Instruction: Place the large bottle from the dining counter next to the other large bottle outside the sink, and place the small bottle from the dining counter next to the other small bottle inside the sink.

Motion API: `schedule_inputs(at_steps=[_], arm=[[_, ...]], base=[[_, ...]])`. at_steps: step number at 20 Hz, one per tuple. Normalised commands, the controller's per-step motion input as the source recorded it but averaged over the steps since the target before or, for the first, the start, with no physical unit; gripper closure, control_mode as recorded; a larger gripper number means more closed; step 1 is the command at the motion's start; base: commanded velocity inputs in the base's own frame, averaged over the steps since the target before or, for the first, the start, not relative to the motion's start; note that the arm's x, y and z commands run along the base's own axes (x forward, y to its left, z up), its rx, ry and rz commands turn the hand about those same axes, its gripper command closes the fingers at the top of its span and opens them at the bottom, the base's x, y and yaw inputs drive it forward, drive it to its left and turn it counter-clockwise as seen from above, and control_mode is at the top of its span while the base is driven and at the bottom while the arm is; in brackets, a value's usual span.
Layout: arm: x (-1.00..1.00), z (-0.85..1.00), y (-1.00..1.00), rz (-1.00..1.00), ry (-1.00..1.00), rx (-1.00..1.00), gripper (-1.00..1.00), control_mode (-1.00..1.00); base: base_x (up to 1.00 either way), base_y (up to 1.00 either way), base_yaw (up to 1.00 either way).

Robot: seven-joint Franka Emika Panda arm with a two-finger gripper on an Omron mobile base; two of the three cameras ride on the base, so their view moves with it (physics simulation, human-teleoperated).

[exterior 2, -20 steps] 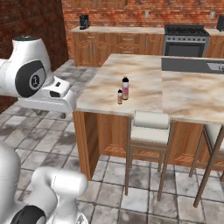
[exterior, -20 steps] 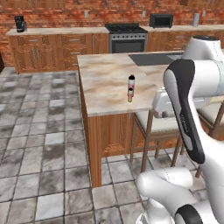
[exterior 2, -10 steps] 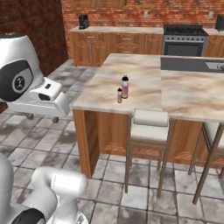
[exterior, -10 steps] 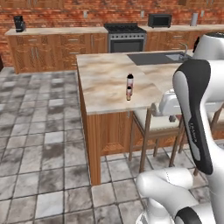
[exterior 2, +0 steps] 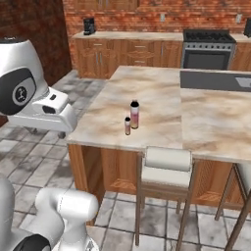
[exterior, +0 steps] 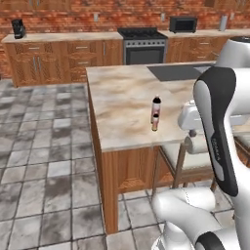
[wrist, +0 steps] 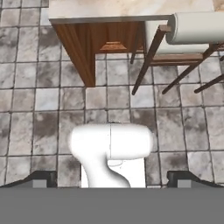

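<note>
Since the earlier frames both base views have moved in closer to the counter, so the base has driven and the bottles have not moved on the stone; the arm has swung too, its hand now pointing down at the floor.

Grey tiled floor fills the lower kitchen; brick wall and wooden cabinets run along the back, with a black stove and a microwave; the dining counter, a long beige-brown marbled table on a wooden base, stands in the middle; the sink sits recessed at its far end, dark grey surround, contents too small to tell; a cushioned stool is tucked at the table's near side, and its padded back shows in the hand view too; the large bottle, dark cap, pink fading to orange, stands upright near the table's near edge; the small bottle, same colours, stands upright just beside it, nearer the edge; in the left base view the small one overlaps the large one, so whether they touch I cannot tell.

Gripper hangs over floor tiles off the table corner, well apart from both bottles; jaws spread wide, holding nothing.
</note>
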Motion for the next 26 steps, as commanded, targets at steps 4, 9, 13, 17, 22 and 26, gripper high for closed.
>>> schedule_inputs(at_steps=[4,9,13,17,22,26], arm=[[0.00,0.00,0.00,0.00,0.00,0.00,-1.00,1.00],[0.00,0.00,0.00,0.00,0.00,0.00,-1.00,1.00],[0.00,0.00,0.00,0.00,0.00,0.00,-1.00,1.00],[0.47,0.01,0.00,-0.01,0.00,-0.02,-1.00,-1.00],[0.77,0.08,0.00,-0.03,0.03,-0.04,-1.00,-1.00],[0.65,0.15,-0.07,-0.04,0.04,-0.03,-1.00,-1.00]], base=[[0.96,0.05,0.00],[0.99,0.01,-0.02],[0.97,0.00,-0.03],[0.50,0.00,-0.01],[0.00,0.00,0.00],[0.00,0.00,0.00]])
